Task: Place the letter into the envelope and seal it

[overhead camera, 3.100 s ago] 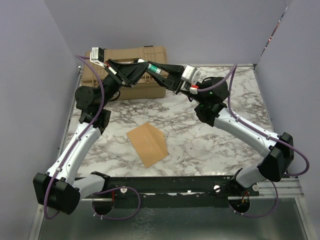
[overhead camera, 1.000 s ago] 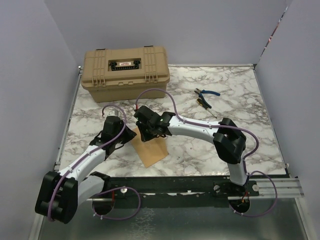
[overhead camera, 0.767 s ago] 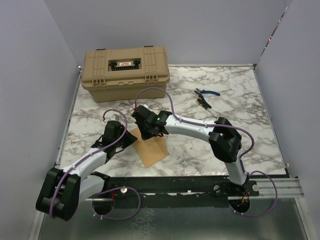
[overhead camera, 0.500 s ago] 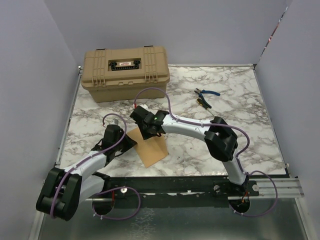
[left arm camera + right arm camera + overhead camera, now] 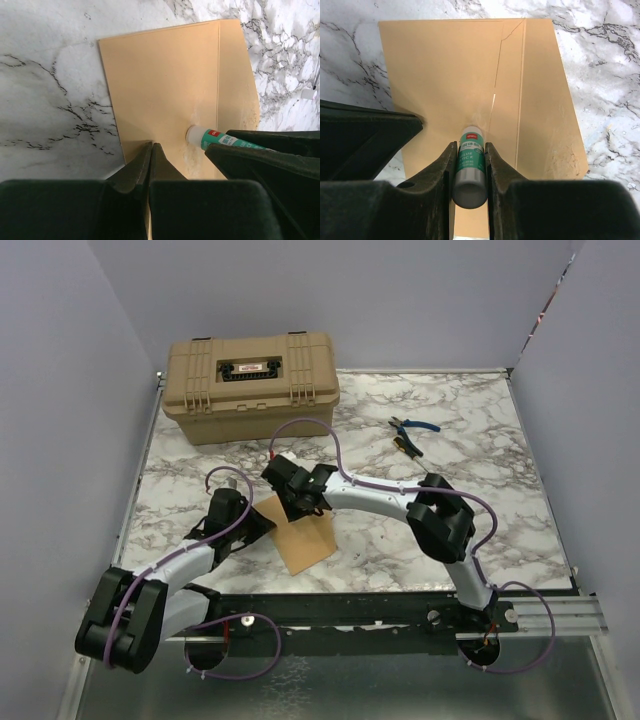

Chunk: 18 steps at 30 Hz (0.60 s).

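left gripper (image 5: 151,150) is clenched on nothing, its tips pressing the near-left edge of the orange-brown kraft paper envelope (image 5: 447,75). the envelope lies flat on the white marble table (image 5: 470,480), front middle. right gripper (image 5: 470,147) is clamped on a green-and-white glue stick (image 5: 469,170), whose white tip is down on the envelope body just beside the fold line. the strip past that fold, probably the flap lying open, shows whitish smears.

progress: no loose flat pale peach-tan paper letter in any view, so it is judged to be inside the envelope already. gluing looks underway. left to do: fold the flap over and press it shut.

containers: the envelope's inside is hidden, so the letter is not confirmed. the tan plastic latched case (image 5: 250,385) at back left has its lid shut, contents unseen. blue-handled pliers (image 5: 412,430) lie on the table back right, well apart.
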{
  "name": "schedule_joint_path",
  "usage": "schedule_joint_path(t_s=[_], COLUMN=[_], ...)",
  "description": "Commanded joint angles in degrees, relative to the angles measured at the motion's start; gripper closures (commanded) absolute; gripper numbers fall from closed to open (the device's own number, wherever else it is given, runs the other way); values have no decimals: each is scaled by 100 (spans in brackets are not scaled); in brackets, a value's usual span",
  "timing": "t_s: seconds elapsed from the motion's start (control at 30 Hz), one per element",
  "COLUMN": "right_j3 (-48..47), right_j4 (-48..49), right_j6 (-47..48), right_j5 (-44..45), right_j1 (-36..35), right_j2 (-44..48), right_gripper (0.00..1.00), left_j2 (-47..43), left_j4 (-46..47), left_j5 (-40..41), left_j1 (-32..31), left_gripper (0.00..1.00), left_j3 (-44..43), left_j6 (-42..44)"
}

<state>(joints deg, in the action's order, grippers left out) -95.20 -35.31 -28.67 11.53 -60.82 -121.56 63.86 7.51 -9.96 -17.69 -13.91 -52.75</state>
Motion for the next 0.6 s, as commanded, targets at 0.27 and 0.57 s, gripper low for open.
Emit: schedule_joint_path(t_s=[0.27, 0.57], right_j3=[909, 583], right_j4=[359, -198], right_j6=[594, 229], right_j5=[-46, -123], right_j1=[-229, -220], right_j2=[77, 16], right_gripper=[100, 100], left_j2=[-718, -223], left_j4=[-66, 294], left_j5=[-100, 116], left_j1=[30, 35], left_gripper=[87, 76], left_j3=[-235, -321], left_j6=[-335, -289])
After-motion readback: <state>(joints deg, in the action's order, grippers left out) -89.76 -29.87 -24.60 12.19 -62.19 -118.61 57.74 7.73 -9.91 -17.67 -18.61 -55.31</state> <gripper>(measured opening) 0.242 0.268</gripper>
